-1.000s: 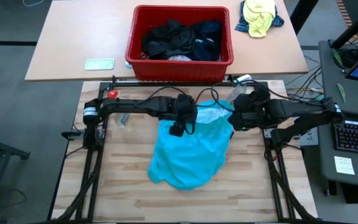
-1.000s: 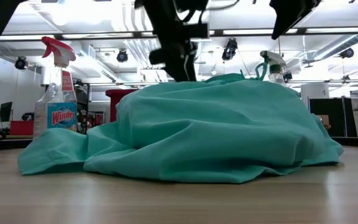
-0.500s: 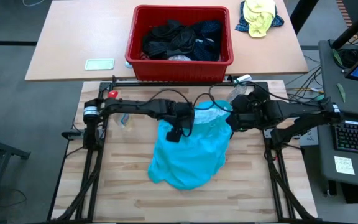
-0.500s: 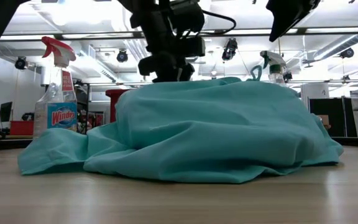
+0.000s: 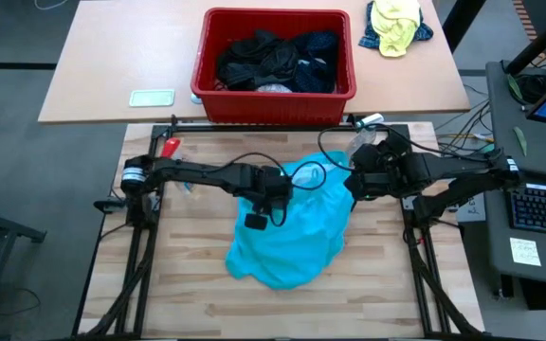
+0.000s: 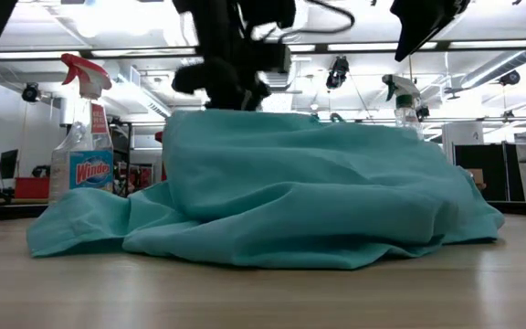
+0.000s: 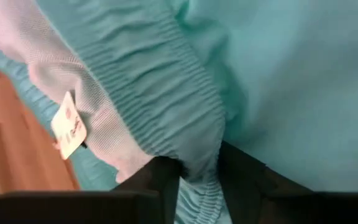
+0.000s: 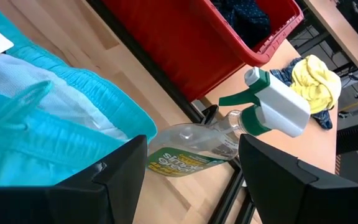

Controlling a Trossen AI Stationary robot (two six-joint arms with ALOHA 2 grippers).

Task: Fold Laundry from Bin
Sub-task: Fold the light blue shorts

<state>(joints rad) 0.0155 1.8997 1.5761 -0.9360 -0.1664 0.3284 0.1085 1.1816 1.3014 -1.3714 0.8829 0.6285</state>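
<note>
Turquoise garment's waistband (image 7: 166, 106) pinched between left gripper (image 7: 199, 177) fingers.

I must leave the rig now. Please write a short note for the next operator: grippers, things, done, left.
Left gripper: closed on the elastic waistband of the turquoise garment, over the wooden table.
Right gripper: open, empty, above the garment's far right edge, near a spray bottle.
Red bin: on the far table, dark laundry inside.
Done: one garment out.
Left: spread and fold it, then the rest.
</note>
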